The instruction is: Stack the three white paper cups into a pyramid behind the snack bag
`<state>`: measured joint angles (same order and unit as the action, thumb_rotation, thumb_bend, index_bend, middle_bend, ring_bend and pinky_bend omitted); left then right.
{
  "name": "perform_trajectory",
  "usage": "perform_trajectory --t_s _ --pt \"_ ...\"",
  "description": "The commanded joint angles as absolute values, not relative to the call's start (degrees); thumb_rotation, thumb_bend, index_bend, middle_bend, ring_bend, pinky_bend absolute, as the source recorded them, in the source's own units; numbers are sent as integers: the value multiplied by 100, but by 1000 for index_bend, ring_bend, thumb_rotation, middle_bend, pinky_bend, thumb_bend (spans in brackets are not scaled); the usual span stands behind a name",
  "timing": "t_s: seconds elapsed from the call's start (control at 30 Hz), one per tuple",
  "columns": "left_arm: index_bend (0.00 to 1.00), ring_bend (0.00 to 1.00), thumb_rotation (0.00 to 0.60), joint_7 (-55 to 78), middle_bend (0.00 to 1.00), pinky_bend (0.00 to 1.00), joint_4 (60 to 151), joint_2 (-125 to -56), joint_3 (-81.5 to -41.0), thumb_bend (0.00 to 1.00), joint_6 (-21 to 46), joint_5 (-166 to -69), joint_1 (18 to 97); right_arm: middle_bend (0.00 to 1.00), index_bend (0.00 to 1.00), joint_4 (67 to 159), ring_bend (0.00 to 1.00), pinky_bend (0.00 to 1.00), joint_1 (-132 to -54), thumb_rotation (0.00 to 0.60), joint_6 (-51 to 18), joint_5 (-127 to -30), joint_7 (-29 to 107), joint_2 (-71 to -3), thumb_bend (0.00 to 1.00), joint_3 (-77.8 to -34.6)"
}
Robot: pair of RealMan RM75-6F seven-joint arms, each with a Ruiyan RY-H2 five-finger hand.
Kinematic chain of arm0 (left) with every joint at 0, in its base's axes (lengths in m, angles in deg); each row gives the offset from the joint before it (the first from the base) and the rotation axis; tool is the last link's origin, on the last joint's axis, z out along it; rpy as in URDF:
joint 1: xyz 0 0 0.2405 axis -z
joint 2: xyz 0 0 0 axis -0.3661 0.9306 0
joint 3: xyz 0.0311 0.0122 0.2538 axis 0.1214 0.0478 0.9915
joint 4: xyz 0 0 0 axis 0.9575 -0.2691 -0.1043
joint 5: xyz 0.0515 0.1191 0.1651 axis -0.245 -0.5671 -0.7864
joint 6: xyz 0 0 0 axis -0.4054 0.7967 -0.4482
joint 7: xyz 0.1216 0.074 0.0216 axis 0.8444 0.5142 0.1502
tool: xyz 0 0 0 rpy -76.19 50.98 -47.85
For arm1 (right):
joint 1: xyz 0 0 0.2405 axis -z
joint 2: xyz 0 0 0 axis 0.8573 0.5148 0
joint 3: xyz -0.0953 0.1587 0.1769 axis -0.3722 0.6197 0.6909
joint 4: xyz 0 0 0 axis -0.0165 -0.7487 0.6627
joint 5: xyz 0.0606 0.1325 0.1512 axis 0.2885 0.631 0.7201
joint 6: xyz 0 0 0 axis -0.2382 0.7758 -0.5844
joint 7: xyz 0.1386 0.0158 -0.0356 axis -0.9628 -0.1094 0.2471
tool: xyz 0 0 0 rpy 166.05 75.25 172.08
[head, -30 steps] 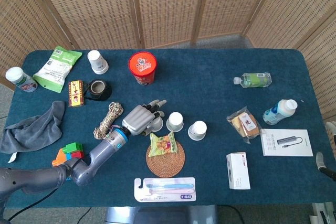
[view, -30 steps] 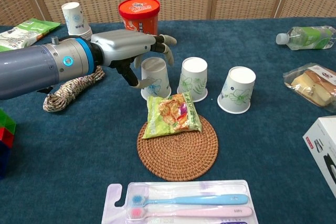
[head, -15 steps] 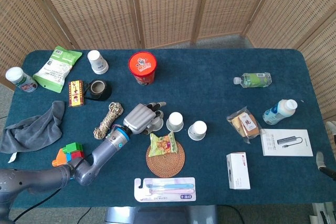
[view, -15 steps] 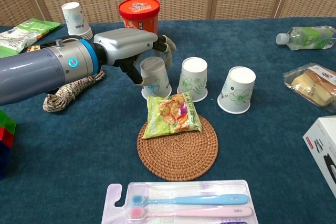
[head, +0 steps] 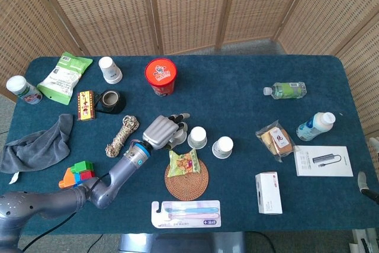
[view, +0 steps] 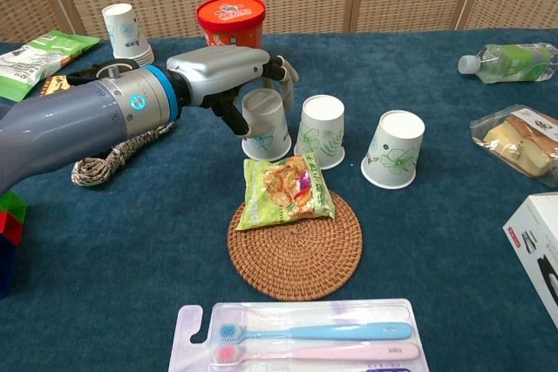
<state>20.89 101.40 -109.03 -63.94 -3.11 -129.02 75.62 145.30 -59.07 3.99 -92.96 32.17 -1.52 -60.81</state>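
Note:
Three white paper cups stand upside down in a row behind the snack bag (view: 283,189), which lies on the far edge of a round woven coaster (view: 296,246). My left hand (view: 228,76) grips the left cup (view: 264,126) from the left side, and the cup stands upright. The middle cup (view: 320,132) and the right cup (view: 394,150) stand free. In the head view the left hand (head: 163,131) covers most of the left cup, beside the middle cup (head: 197,137) and the right cup (head: 222,147). A grey sliver at the right edge (head: 368,189) may be my right hand.
A red tub (view: 230,25) and another paper cup (view: 123,32) stand further back. A rope coil (view: 113,152) lies under my left forearm. A toothbrush pack (view: 301,337) lies in front of the coaster. At the right are a wrapped sandwich (view: 519,141) and a bottle (view: 510,61).
My left hand has closed around the left cup and shifted slightly right toward the middle cup. The cup still stands upright. The other two cups and the snack bag have not moved.

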Motion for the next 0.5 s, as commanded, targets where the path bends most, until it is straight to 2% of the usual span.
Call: perform_trajectory --t_s 0.03,0.3,0.5 --pt "426 285 600 2036 168 625 10150 -10931 -6433 452 -361 -12848 7580 0 0 14531 0 0 -5901 600 407 -9294 3213 -149 549 -6080" --pt "420 285 600 1940 157 625 10293 -10934 -6540 453 -501 -12638 7605 0 0 14512 0 0 -5863 600 443 -9299 3179 -145 549 -6086" --pt "318 242 600 2023 89 593 10457 -10802 -6523 452 -597 -12551 7613 0 0 14507 0 0 -5846 600 463 -9320 3156 -141 549 -6089"
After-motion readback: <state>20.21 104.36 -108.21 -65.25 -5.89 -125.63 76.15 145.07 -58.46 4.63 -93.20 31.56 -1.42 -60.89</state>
